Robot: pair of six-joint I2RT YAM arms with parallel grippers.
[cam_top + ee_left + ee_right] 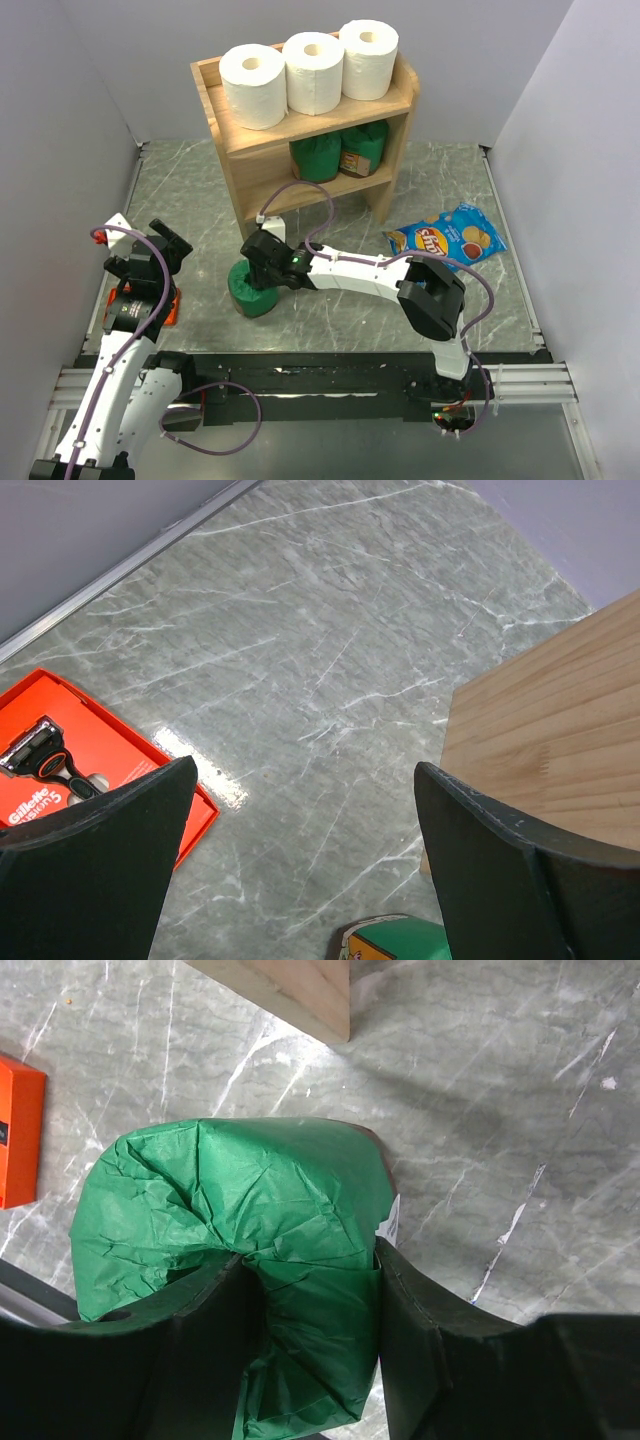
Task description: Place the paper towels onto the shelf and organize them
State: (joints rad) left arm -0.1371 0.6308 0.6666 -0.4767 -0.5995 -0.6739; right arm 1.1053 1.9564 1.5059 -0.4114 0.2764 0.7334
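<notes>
Rolls [312, 72] white, cylindrical on wooden shelf [320, 130]; right hand [312, 1260] pinches crinkled green package [240, 1190]; left hand [305, 770] open.

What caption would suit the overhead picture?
Three paper towels line the shelf top; the right tool grips a green package on the table.

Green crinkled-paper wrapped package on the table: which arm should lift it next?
Right. The right gripper clamps the green crinkled-paper wrapped package. The left gripper hangs open over the table beside the orange razor box, apart from the package.
</notes>
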